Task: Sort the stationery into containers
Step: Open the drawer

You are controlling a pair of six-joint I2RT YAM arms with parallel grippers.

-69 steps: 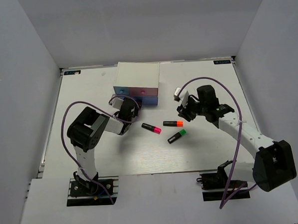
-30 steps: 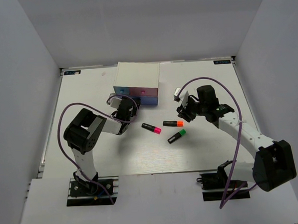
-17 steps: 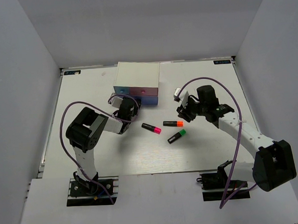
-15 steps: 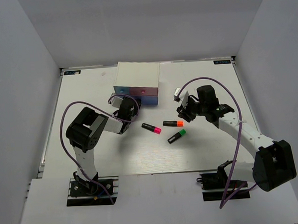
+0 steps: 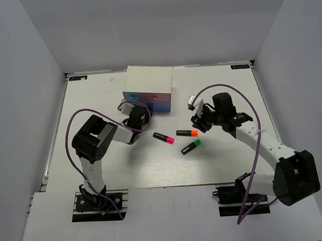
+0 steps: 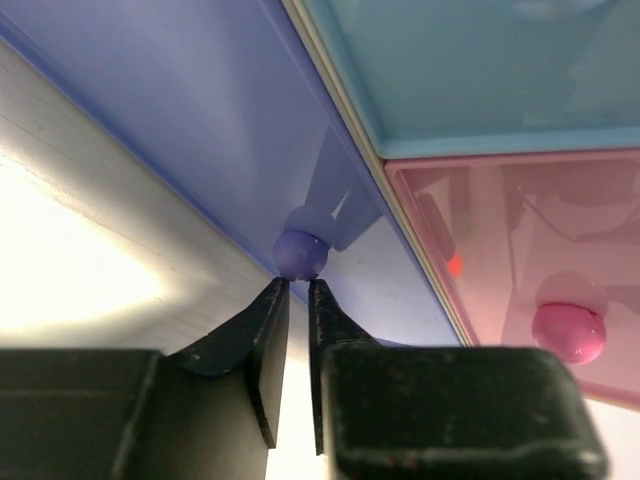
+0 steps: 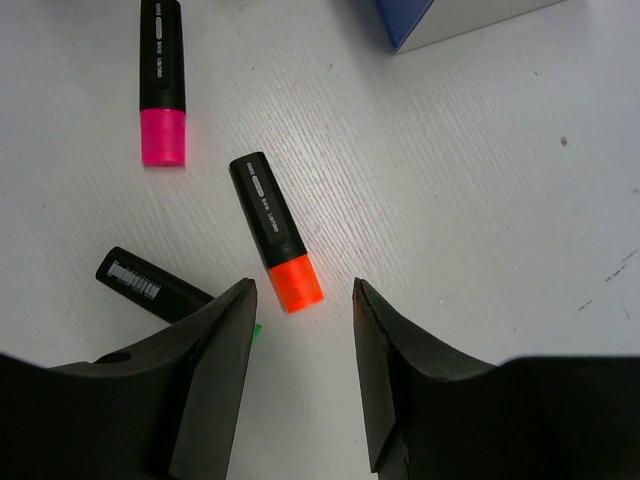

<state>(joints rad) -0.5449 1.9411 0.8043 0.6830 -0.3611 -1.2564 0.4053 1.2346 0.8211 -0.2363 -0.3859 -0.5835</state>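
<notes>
The table [image 5: 95, 102] carries a white chest [image 5: 149, 80] at its 12 o'clock side. The left arm [image 5: 92, 143] is folded at the elbow, forearm reaching toward 2 o'clock, so the left gripper [image 5: 139, 111] meets the chest front at its 7 o'clock corner. The right arm [image 5: 259, 139] stretches from the 5 o'clock corner toward 10 o'clock, wrist tipped down.

In the left wrist view, the dark blue drawer [image 6: 190, 130] fills the frame, with the light blue drawer [image 6: 480, 70] and pink drawer [image 6: 500, 230] beside it. The left gripper's jaws are drawn almost together, tips against the near side of the blue knob [image 6: 300, 253]; whether they pinch it cannot be told.

The right gripper [image 7: 302, 285] stands about half spread, holding nothing, above the orange highlighter [image 7: 272, 230], whose cap shows between its fingers [image 7: 215, 360]. The pink highlighter [image 5: 163, 137] lies at 6 o'clock of the chest and 9 o'clock of the orange one. The green highlighter [image 5: 190, 147] lies at the orange one's 6 o'clock.
</notes>
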